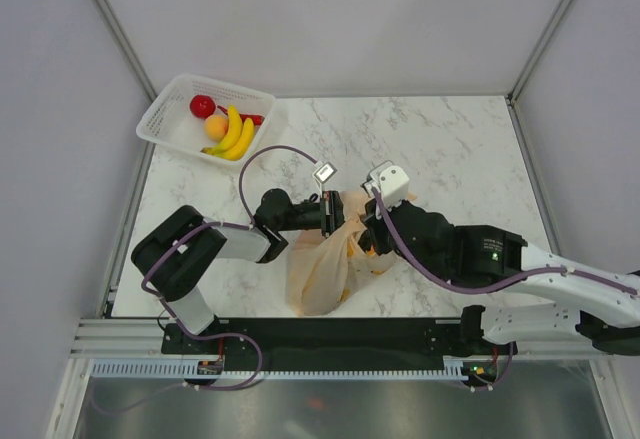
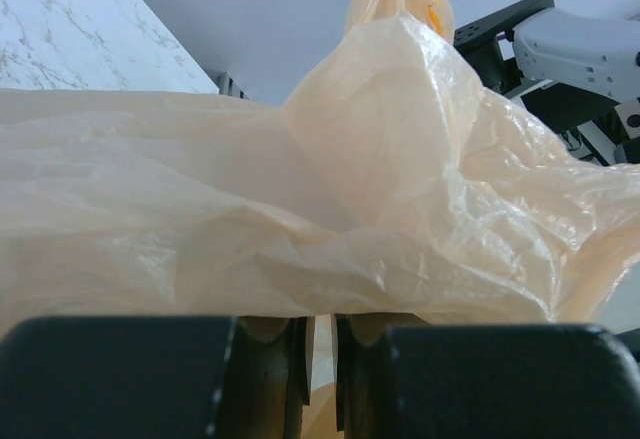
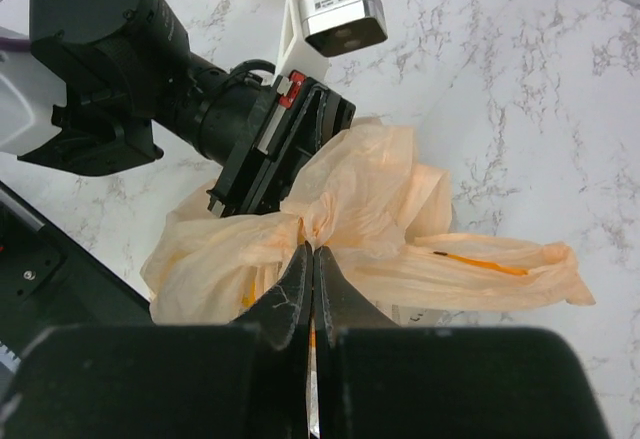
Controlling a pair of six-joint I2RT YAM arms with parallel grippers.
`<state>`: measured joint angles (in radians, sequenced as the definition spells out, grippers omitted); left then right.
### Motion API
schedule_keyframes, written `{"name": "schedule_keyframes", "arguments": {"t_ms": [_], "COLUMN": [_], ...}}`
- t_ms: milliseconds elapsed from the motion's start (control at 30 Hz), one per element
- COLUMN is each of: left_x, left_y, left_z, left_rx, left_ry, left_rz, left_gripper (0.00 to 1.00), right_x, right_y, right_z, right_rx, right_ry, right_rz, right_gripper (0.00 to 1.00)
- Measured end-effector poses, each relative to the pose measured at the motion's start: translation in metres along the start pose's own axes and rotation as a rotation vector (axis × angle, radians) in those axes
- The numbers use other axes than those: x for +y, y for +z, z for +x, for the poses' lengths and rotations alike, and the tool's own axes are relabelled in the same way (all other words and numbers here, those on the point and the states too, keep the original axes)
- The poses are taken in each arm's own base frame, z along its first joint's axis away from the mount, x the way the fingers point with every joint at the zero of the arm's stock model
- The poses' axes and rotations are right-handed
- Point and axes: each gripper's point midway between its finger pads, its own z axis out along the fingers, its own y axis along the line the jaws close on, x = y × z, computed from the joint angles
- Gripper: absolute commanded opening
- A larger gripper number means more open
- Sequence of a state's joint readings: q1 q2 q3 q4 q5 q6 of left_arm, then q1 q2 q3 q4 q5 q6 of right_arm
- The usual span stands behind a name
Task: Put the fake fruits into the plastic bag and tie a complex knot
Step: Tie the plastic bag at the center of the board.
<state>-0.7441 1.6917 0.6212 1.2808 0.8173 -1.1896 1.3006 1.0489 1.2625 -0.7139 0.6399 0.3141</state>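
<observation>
The peach plastic bag (image 1: 320, 271) lies crumpled mid-table between both arms. My left gripper (image 1: 332, 217) is shut on the bag's film; in its wrist view the bag (image 2: 300, 229) drapes over the left gripper (image 2: 323, 324). My right gripper (image 3: 313, 251) is shut, its tips pinching a bunched fold of the bag (image 3: 370, 189), just in front of the left gripper (image 3: 297, 194). One flat handle strip (image 3: 480, 269) trails right. No knot shows. A red apple (image 1: 202, 106), peach (image 1: 215, 127), bananas (image 1: 236, 134) and chili (image 1: 254, 119) lie in the basket.
The white lattice basket (image 1: 165, 119) sits at the table's far left corner. Grey enclosure walls ring the marble table (image 1: 460, 159). The right arm (image 1: 480, 254) stretches in from the right, close over the bag.
</observation>
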Motion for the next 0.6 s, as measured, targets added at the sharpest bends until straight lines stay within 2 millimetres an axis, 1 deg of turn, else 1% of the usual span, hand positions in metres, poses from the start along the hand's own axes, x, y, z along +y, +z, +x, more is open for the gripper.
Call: {"name": "schedule_keyframes", "arguments": {"t_ms": [100, 233, 367, 467, 600], "left_x": [0.0, 0.0, -0.001, -0.001, 0.0], "left_y": [0.0, 0.0, 0.0, 0.0, 0.002], "left_z": [0.0, 0.0, 0.0, 0.001, 0.004], "left_rx": [0.0, 0.0, -0.001, 0.001, 0.011], "left_ry": [0.0, -0.004, -0.016, -0.028, -0.048], "left_rz": [0.0, 0.001, 0.004, 0.003, 0.003], "left_gripper": [0.16, 0.16, 0.16, 0.16, 0.17], "right_x": [0.0, -0.001, 0.0, -0.001, -0.003], "right_y": [-0.003, -0.003, 0.001, 0.002, 0.002], "right_z": [0.01, 0.033, 0.055, 0.066, 0.071], "right_rx": [0.01, 0.038, 0.066, 0.074, 0.067], "right_ry": [0.014, 0.025, 0.026, 0.029, 0.042], "right_rz": [-0.019, -0.044, -0.052, -0.054, -0.057], "right_gripper": [0.0, 0.0, 0.0, 0.0, 0.0]}}
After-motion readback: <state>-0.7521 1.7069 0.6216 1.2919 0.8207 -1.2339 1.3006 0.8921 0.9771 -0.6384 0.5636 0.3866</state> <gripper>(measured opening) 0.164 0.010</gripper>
